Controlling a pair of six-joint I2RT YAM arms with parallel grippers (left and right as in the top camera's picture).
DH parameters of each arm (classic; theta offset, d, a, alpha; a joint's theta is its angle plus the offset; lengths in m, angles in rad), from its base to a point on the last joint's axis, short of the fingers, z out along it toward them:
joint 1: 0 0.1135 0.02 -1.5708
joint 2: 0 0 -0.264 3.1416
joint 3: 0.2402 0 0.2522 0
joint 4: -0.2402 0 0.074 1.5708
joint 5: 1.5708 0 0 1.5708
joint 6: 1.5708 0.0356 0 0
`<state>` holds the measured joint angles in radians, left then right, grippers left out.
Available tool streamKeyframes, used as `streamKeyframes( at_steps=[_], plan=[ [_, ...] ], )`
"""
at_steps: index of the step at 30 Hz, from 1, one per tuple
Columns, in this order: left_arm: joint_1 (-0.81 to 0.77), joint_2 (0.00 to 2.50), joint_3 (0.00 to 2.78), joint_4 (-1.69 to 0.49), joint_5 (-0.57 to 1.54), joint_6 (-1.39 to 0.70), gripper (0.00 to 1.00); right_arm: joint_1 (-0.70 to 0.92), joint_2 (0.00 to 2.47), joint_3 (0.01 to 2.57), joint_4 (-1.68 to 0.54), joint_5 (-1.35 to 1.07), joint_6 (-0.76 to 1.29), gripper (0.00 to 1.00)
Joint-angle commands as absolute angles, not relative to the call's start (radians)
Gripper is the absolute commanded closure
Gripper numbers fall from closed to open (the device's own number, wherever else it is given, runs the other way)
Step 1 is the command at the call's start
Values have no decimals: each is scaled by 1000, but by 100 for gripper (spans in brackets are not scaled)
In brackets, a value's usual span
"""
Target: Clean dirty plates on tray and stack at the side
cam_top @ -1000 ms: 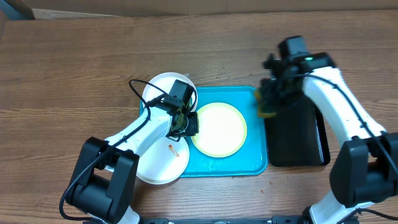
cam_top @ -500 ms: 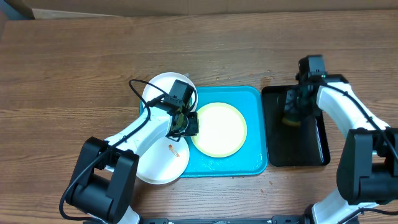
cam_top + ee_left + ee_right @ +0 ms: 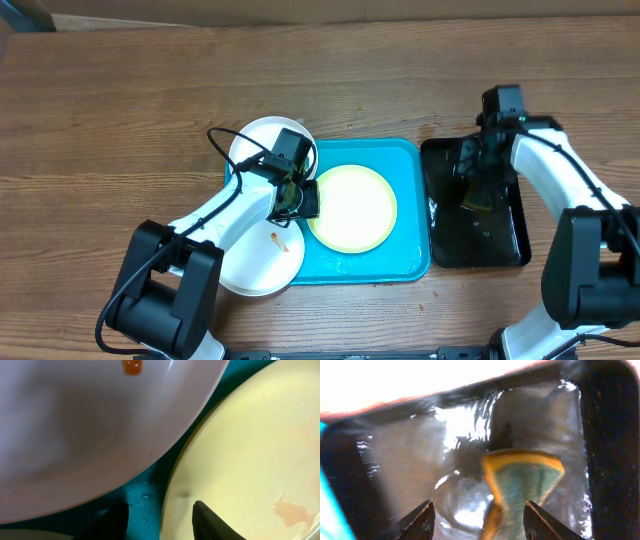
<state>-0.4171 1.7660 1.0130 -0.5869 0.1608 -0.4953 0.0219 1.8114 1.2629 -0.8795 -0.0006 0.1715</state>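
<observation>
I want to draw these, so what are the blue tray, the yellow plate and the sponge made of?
Blue tray: probably plastic, smooth, evenly coloured, glossy where wet. Yellow plate: likely plastic or melamine, smooth with a soft sheen. Sponge: soft foam, yellow with a rough green scrubbing face.

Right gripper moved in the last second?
Yes. The right gripper went from the black tray's left edge, beside the turquoise tray, rightward to over its middle.
</observation>
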Motion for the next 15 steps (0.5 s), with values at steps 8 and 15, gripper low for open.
streamKeyframes(
  at_steps=[8,15],
  plan=[
    [-435,1778,1016,-579,158,-509,57,22,1809,1394,-968,-115,176,43],
    [-477,1778,1016,-572,120,-510,57,13,1809,1394,-962,-113,176,42]
  ],
)
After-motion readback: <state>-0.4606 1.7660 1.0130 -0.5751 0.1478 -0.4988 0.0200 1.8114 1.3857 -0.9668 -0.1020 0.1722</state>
